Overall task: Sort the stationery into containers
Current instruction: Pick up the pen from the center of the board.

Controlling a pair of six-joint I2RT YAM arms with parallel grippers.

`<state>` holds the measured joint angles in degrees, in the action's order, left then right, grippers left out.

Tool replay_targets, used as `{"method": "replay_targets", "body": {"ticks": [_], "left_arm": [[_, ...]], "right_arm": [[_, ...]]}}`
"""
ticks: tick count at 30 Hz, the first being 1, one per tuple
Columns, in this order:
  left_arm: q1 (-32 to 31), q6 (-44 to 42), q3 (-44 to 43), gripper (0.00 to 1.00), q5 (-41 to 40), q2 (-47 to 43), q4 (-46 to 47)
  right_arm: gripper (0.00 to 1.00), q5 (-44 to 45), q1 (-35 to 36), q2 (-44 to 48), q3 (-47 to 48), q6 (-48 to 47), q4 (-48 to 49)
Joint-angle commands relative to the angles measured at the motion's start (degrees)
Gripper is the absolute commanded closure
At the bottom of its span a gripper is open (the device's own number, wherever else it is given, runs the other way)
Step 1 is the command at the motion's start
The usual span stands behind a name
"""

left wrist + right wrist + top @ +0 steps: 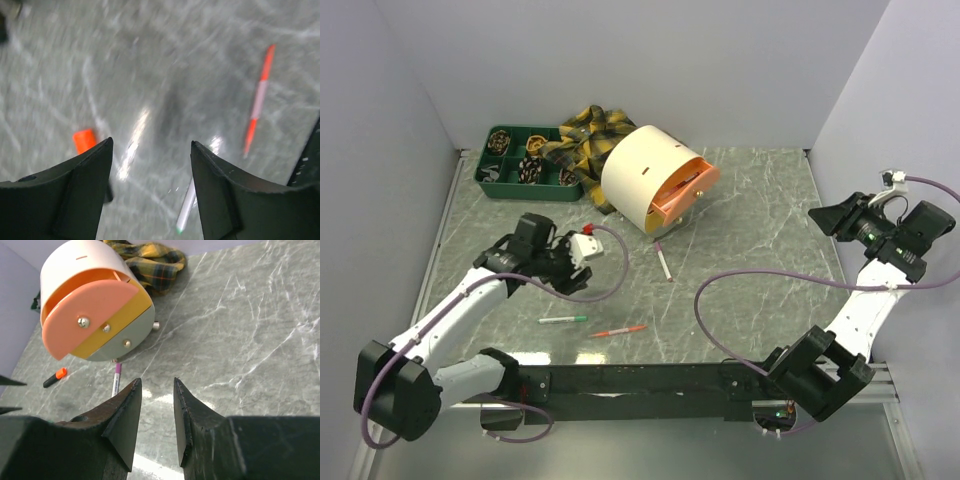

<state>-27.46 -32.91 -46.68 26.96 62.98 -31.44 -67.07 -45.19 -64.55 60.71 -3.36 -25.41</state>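
The dark green tray [505, 172] sits at the table's ten o'clock, with the plaid cloth [582, 135] bunched at its right end. The left gripper [150, 145] hangs over the table with its fingers spread wide and nothing between them. An orange-capped highlighter [84, 140], blurred, seems to lie beneath it. A green-tipped pen [563, 319] and an orange pen [618, 330] lie toward six o'clock. The cream drum [635, 175] lies on its side at twelve o'clock, a purple-tipped pen [663, 262] at its six. The right gripper [156, 382], at three o'clock, is narrowly parted and holds nothing.
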Motion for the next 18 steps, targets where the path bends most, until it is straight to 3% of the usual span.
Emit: {"method": "replay_targets", "body": {"ticks": [1, 11, 18], "left_arm": [[7.3, -5.4, 1.8, 0.31, -2.0, -1.1, -0.8], [16.6, -10.5, 0.1, 0.3, -3.8, 13.1, 4.5], [18.5, -11.2, -2.3, 0.31, -3.5, 19.9, 8.1]], "right_arm": [[0.61, -0.1, 0.6, 1.5, -0.9, -1.5, -0.3], [0.61, 1.0, 2.7, 0.6, -0.2, -0.2, 1.1], [0.61, 1.2, 2.8, 0.8, -0.4, -0.2, 0.9]]}}
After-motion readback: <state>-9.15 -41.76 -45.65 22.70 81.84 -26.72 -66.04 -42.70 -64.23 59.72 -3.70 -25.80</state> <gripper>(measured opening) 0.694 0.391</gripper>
